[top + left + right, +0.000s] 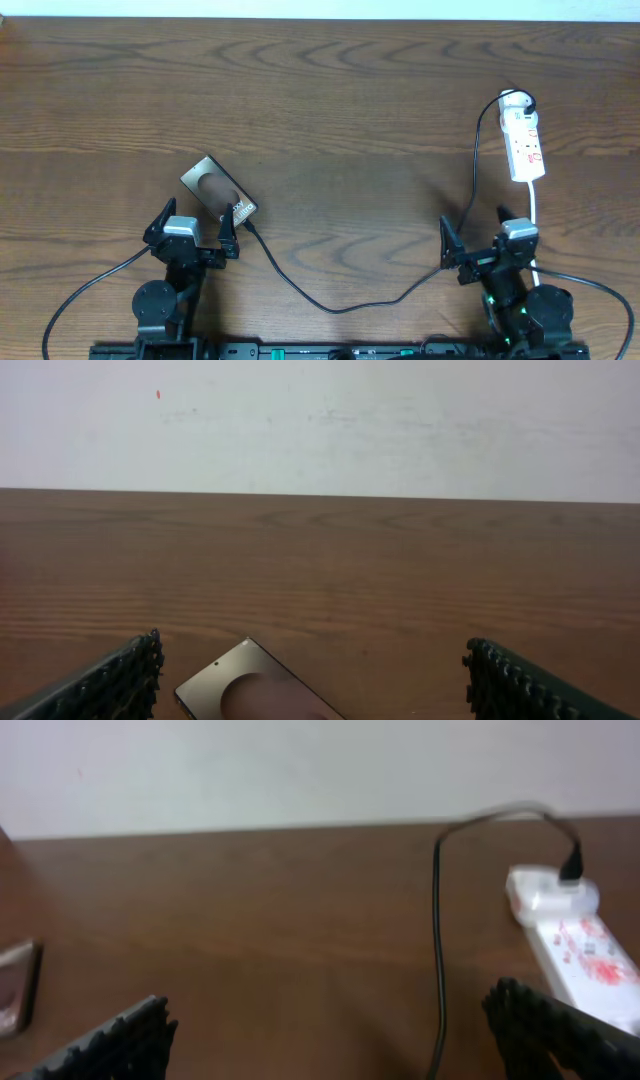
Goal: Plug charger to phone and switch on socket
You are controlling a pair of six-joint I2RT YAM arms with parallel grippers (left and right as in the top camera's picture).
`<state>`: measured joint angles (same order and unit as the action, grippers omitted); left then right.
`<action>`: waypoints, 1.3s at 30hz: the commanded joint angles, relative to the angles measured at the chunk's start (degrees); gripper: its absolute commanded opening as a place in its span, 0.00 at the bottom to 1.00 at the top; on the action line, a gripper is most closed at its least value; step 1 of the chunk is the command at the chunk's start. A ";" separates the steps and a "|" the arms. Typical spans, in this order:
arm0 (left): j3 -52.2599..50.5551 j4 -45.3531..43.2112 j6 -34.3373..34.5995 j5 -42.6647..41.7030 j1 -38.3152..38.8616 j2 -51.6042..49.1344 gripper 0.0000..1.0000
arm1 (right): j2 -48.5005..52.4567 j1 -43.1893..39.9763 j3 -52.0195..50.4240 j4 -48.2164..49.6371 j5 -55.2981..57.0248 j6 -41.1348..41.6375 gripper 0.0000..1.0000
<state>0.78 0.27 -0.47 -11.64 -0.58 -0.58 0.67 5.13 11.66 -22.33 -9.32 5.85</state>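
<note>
The phone (217, 187) lies flat and slanted on the wood table, left of centre; its far end shows in the left wrist view (250, 685). The charger cable (340, 305) runs from the phone's near end, along the table front, up to a black plug in the socket (524, 145). Whether its tip is seated in the phone I cannot tell. The socket is a white power strip with red markings at the right; it also shows in the right wrist view (585, 945). My left gripper (192, 232) is open just in front of the phone. My right gripper (474, 240) is open in front of the socket.
The socket's white cord (534, 215) runs down toward my right arm. The charger cable (437, 950) passes between my right fingers' view. A white wall stands behind the table's far edge (320, 493).
</note>
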 commanded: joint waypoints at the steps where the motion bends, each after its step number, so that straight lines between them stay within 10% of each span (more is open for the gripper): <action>1: -0.52 2.64 -0.83 -0.72 -0.09 0.35 0.95 | -0.37 0.61 -0.44 -3.28 0.39 -0.35 0.99; 39: -0.52 2.64 -0.83 -0.72 -0.09 0.35 0.94 | -0.39 0.98 -2.56 -18.29 7.54 -13.66 0.99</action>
<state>0.78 0.30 -0.47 -11.64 -0.58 -0.58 0.67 6.42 9.28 -39.88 -2.85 -6.85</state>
